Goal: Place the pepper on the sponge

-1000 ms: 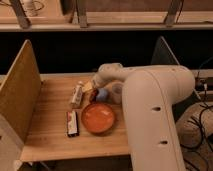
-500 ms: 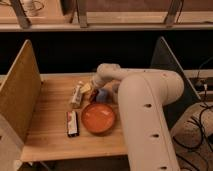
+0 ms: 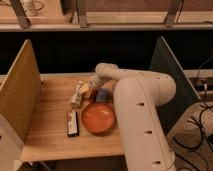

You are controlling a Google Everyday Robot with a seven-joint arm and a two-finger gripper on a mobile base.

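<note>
My gripper (image 3: 94,84) hangs low over the cluster of small objects at the back middle of the wooden table, at the end of the white arm that reaches in from the lower right. Its jaws stand open and I see nothing held in them. The pepper (image 3: 92,94), a small dark red piece, lies just below the gripper. The light blue sponge (image 3: 103,95) sits right beside the pepper on its right, partly covered by the arm.
An orange plate (image 3: 98,118) lies in front of the cluster. A white tube-shaped bottle (image 3: 77,93) and a yellowish item (image 3: 85,89) are to the left. A red-black-white bar (image 3: 72,123) lies front left. Upright panels (image 3: 19,95) stand at both table sides.
The arm's large white link has swung from an upright pose to a more slanted one. The gripper stays over the same cluster, and the objects have not moved.
</note>
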